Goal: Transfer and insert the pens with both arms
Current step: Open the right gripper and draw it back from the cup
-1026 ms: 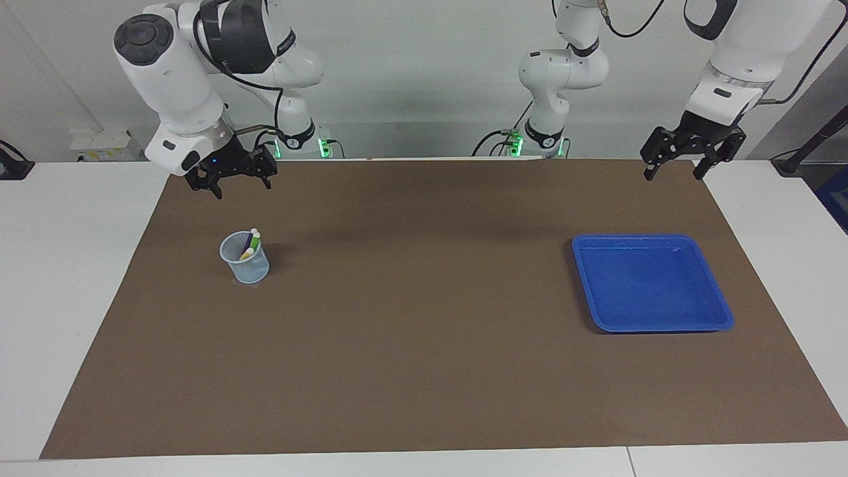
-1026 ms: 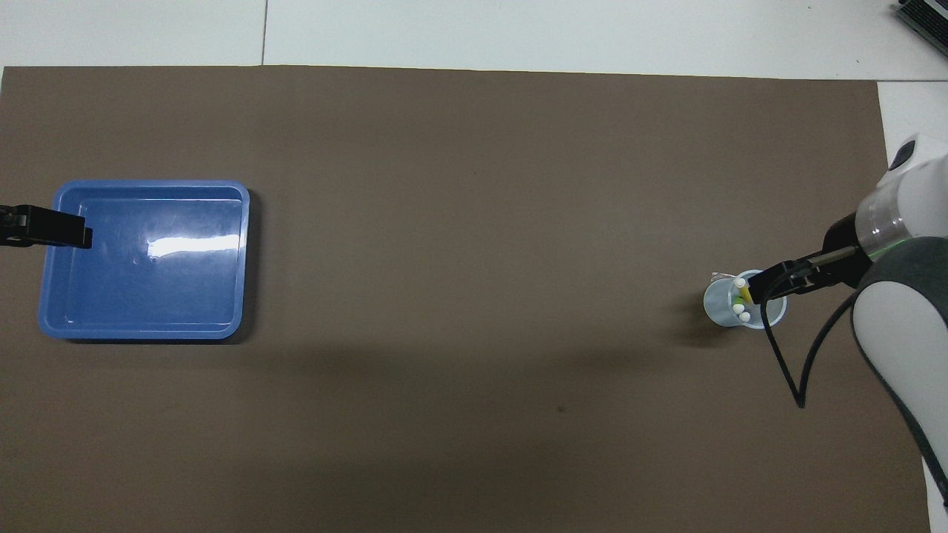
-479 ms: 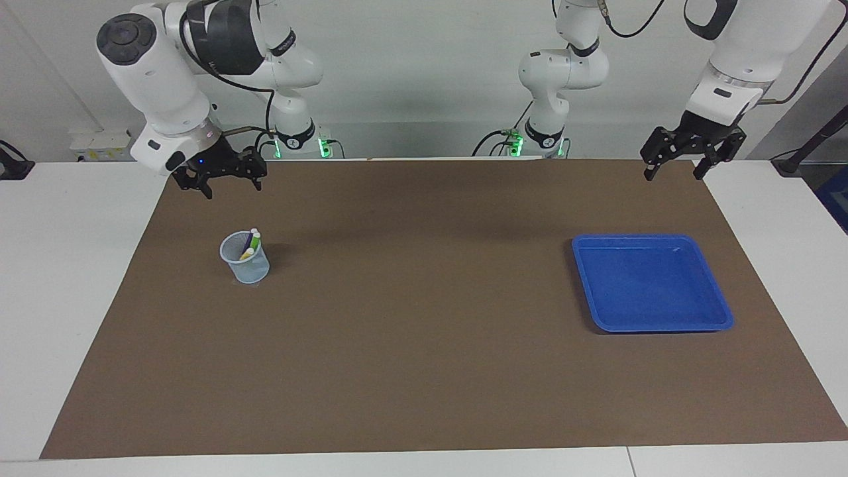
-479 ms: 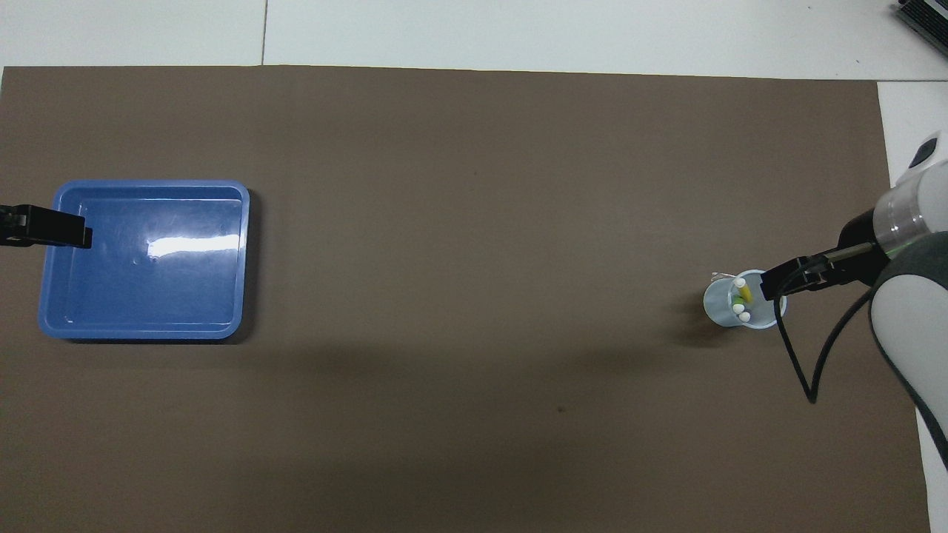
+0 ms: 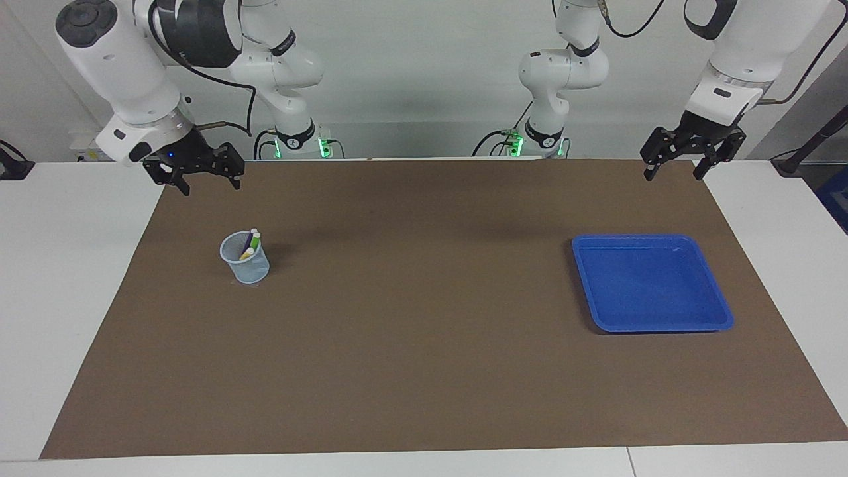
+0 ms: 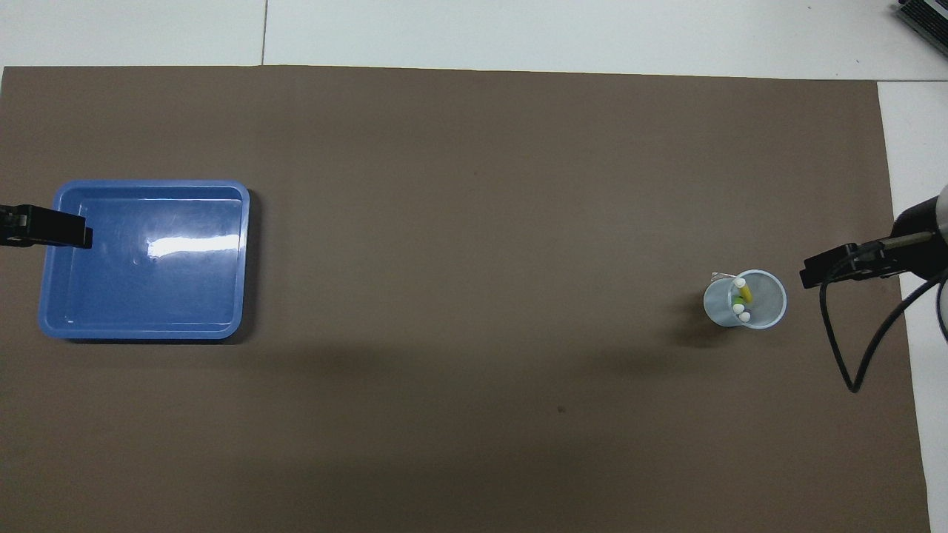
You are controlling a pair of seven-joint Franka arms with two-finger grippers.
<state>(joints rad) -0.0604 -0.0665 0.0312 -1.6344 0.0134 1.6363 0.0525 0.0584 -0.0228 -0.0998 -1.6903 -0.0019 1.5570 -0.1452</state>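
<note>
Facing view: pens [image 5: 250, 244] stand leaning in a clear cup [image 5: 244, 259] on the brown mat [image 5: 424, 344], toward the right arm's end of the bench [image 5: 66, 278]. Purple, green and yellow barrels show through the wall; lower ends blurred by the plastic. Right gripper [image 5: 207, 185] hangs over the mat's corner, jaws spread, holding nothing. Left gripper [image 5: 674, 173] hangs over the mat's edge at the other end, jaws spread, bare. Blue tray [image 5: 719, 311] lies on the mat at the left arm's end. Upper arm links cut off by the frame top.

Overhead view: cup [image 6: 770, 314] seen from above, three pale caps and some yellow and green visible; purple barrel not made out. Right gripper [image 6: 815, 272] only partly in frame. Left gripper [image 6: 81, 233] shows just a black tip over the tray's [image 6: 148, 329] rim.
</note>
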